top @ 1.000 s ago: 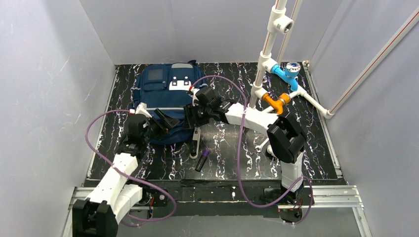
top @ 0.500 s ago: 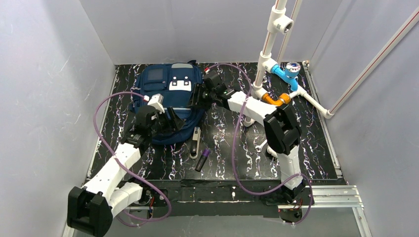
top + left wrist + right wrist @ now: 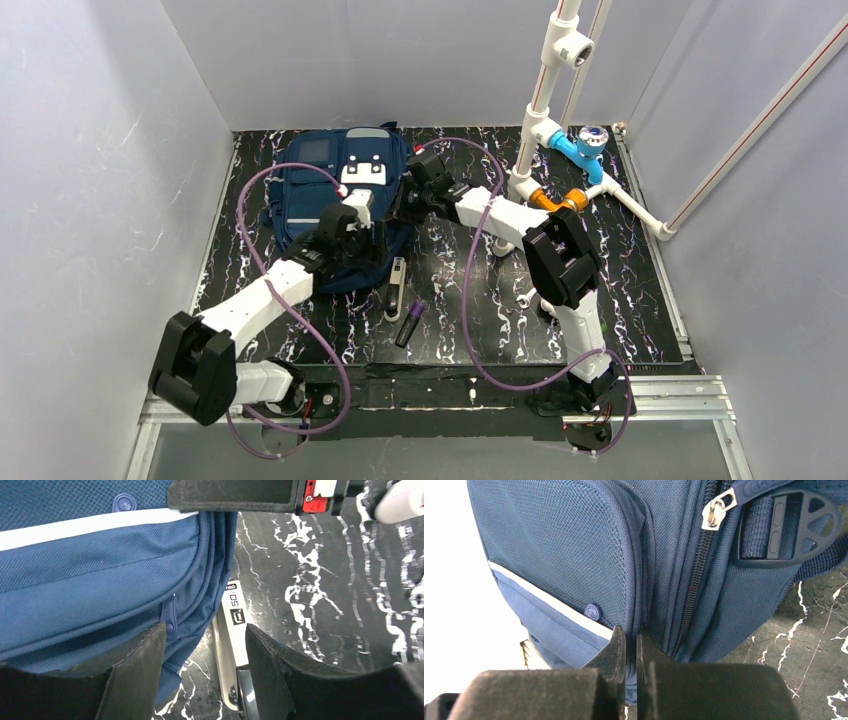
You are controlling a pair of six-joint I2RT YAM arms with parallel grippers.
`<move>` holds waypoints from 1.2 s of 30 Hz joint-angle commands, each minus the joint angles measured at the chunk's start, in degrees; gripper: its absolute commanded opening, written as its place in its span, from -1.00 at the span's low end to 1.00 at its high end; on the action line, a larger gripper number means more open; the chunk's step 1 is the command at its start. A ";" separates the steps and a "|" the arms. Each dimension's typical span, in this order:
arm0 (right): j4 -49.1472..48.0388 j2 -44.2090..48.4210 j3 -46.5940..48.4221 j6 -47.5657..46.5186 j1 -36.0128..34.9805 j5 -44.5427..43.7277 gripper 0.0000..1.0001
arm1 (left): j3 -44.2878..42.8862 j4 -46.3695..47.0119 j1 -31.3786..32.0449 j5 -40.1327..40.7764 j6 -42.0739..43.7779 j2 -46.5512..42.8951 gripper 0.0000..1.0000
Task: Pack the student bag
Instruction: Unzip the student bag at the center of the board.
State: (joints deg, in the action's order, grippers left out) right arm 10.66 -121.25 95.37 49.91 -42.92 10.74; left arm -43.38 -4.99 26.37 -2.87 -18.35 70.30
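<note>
Student bag [image 3: 330,190] lies flat on the table [image 3: 480,300] at about 11 o'clock from the arms' bases, front pockets up and its near end toward them. It is soft navy fabric and probably light and floppy, so a pinch is likely to lift only a fold of cloth, not the whole pack. The firmer places to take hold are the piped seams, the zipper pulls and the strap webbing. At the bag's 5 o'clock corner the left hand [image 3: 204,630] stands open. Its fingers straddle the rounded edge, and a small blue zipper pull [image 3: 169,617] sits just inside the left finger – a good target, though small and likely to slip. A white device [image 3: 232,630] lies on the table partly under that corner, with a purple-capped marker [image 3: 410,322] at its 5 o'clock. At the bag's 3 o'clock side the right hand [image 3: 630,632] has its fingers drawn together to a slit on the seam between the mesh front pocket and the main body, and it looks to be gripping a pinch of fabric there. The metal zipper slider [image 3: 716,510] and the plastic buckle [image 3: 789,525] sit at its 1 o'clock – stiffer parts that I judge would steady the side better.
</note>
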 commanded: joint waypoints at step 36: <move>-5.67 8.11 -4.91 -6.84 4.07 -7.07 -0.97 | -4.48 -23.91 -11.27 31.08 -3.80 0.82 -1.00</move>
State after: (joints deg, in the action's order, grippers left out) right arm 4.49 -117.12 89.06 47.79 -42.41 7.70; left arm -50.41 -21.85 23.42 24.64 -20.84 75.48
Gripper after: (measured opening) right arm 0.078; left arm 0.042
